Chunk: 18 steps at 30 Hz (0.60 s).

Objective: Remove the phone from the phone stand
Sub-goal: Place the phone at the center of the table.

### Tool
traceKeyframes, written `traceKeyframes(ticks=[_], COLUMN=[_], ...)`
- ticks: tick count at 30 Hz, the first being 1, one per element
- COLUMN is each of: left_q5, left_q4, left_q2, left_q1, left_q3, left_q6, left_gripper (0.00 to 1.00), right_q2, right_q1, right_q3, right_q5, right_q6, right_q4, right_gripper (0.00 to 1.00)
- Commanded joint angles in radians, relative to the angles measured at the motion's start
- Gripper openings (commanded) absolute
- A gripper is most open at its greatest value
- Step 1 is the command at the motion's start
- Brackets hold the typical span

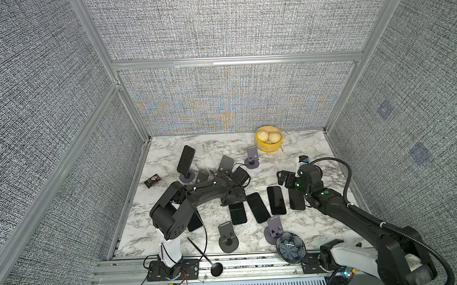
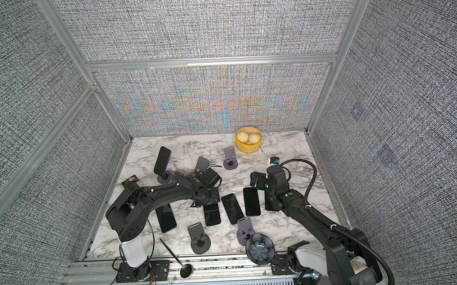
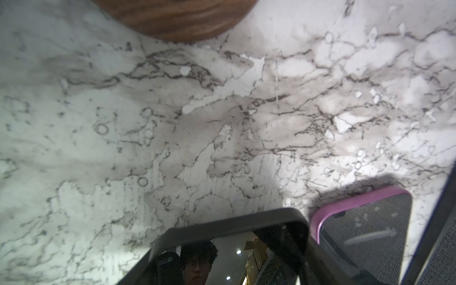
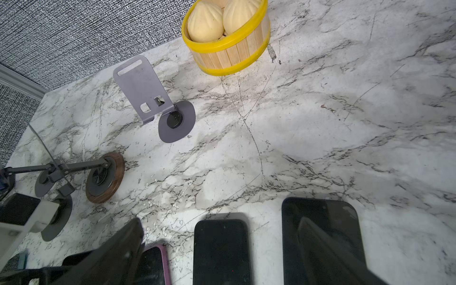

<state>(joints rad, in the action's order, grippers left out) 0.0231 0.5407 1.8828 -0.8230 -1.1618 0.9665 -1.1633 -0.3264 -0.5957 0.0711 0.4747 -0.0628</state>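
Two buns [image 1: 262, 134] sit in the basket [image 1: 268, 146]; an empty stand [image 1: 252, 158] stands just left of the basket and slightly before it; the phone [image 1: 185, 159] leans on its phone stand [image 1: 187, 177] far left of the basket; flat phones [image 1: 276, 200] lie in a row well before it; a bowl [image 1: 290, 247] sits farther before still.

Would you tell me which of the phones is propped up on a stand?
The phone at the far left of the table, leaning upright on its round-based stand; the other phones lie flat on the marble.
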Motion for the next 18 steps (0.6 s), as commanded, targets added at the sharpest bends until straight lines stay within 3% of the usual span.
traceKeyframes(ticks=[1, 18], left_q5=[-0.023, -0.025], left_q4=[0.094, 0.102], left_q2=[0.025, 0.030], left_q1=[0.001, 0.001], left_q3=[0.014, 0.014], left_q6=[0.011, 0.011], left_gripper=[0.73, 0.76], right_q2=[-0.001, 0.001], right_q1=[0.000, 0.000], right_q3=[0.001, 0.001], right_q5=[0.003, -0.014], right_q6=[0.003, 0.001], right_q4=[-0.011, -0.014], right_gripper=[0.99, 0.99])
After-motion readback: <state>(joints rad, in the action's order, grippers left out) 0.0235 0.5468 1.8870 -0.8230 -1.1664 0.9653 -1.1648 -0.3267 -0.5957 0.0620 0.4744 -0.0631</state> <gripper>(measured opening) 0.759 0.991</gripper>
